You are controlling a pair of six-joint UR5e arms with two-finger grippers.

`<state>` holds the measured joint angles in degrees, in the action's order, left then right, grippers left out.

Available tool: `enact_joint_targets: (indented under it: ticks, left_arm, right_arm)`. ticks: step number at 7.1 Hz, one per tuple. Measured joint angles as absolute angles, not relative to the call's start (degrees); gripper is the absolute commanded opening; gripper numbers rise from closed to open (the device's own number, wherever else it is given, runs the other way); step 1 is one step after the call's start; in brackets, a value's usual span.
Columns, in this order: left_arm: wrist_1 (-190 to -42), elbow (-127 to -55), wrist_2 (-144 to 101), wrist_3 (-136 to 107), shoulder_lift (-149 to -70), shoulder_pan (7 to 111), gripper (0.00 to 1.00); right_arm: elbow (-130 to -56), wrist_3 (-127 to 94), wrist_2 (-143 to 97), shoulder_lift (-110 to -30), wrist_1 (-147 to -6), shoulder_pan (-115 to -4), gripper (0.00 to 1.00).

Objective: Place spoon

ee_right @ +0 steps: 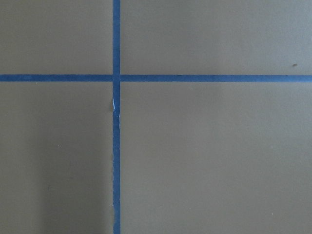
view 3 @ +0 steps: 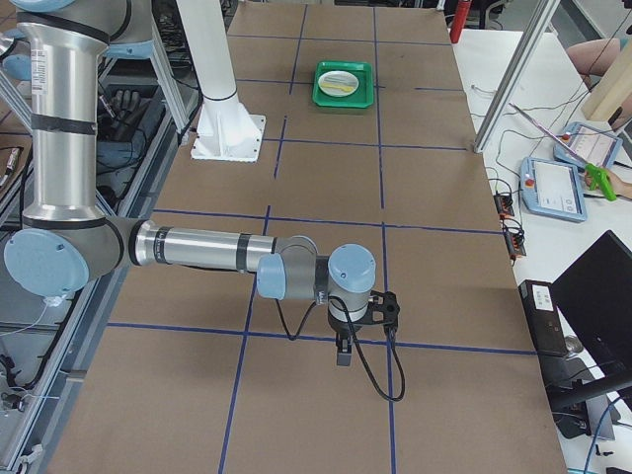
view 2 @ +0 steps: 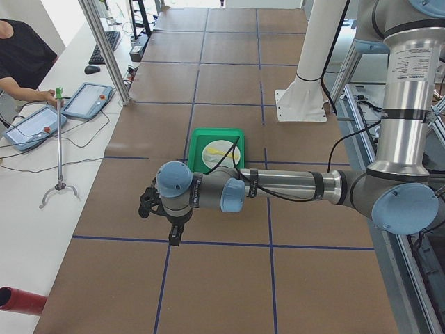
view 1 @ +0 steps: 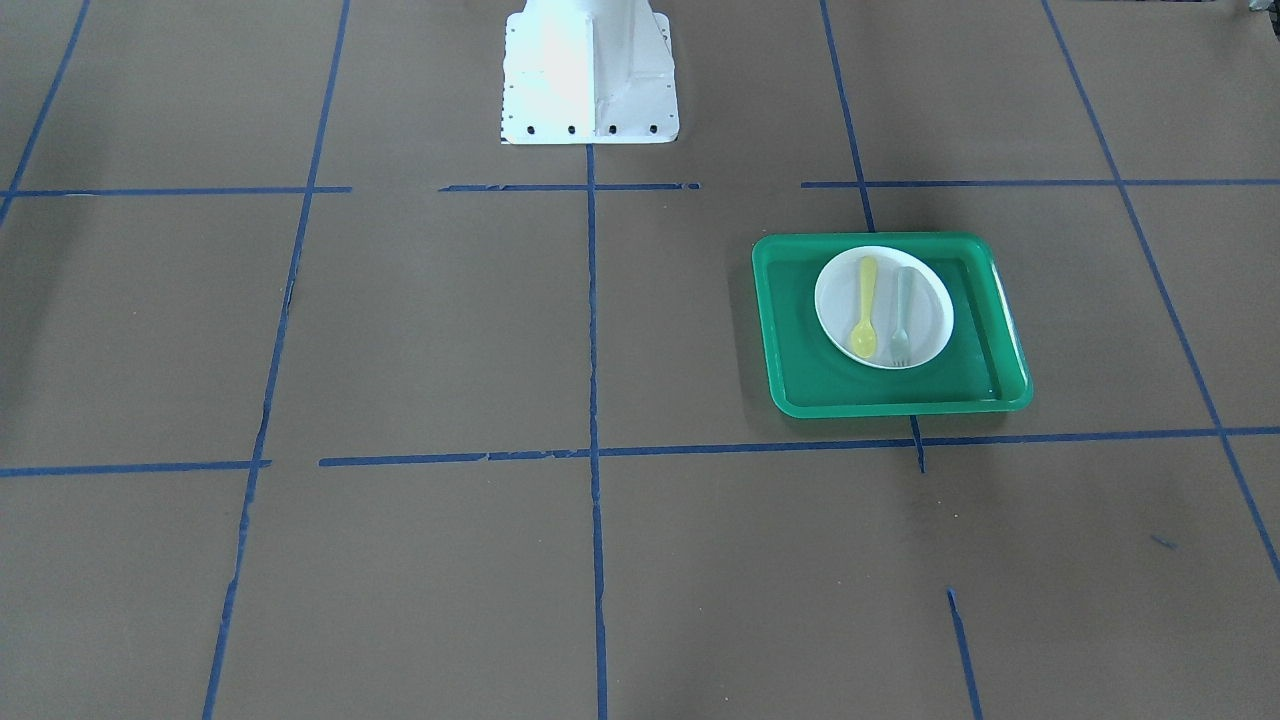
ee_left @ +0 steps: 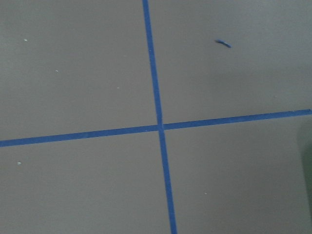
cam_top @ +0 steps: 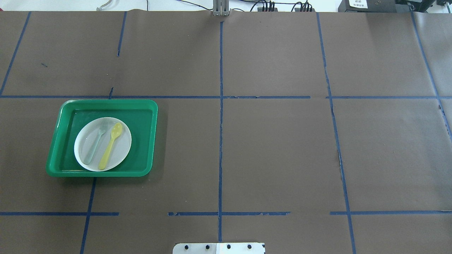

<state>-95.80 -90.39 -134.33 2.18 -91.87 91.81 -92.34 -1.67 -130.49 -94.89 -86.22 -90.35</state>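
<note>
The surface [cam_top: 275, 151] is covered in brown sheeting divided into rectangles by blue tape lines [cam_top: 221, 141]. At left-centre of the overhead view a green tray [cam_top: 106, 103] with a raised rim sits flat on the surface; a round white plate [cam_top: 122, 148] rests near its centre, and a pale grey-green fork [cam_top: 94, 144] lies on the plate, tines toward the top of the frame. In the exterior left view, two blue-framed tablets [view 2: 33, 126] [view 2: 92, 99] lie on a white bench at upper left, and a red cylinder [view 2: 17, 300] shows at the lower left corner.
</note>
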Motion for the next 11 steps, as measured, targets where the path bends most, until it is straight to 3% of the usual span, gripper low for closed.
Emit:
enact_joint_targets:
  ticks: [3,6,11]
  left_arm:
    - [-96.18,-90.18,-132.3,2.45,-92.02,91.82,1.0]
    - [-105.69,-89.56,-132.59,-2.38,-90.11,88.47,1.0]
    - [-109.17,-104.46,-124.48,-34.48,-93.62,61.88,0.99]
  right_arm:
    - [-92.33,-1.67,-130.52,-94.87,-86.22,-90.35,1.0]
    - [-92.31,-1.67,-130.5,-94.91,-86.22,-90.35,1.0]
    - [-92.29,-1.67,-130.5,-94.83,-86.22,-90.35,1.0]
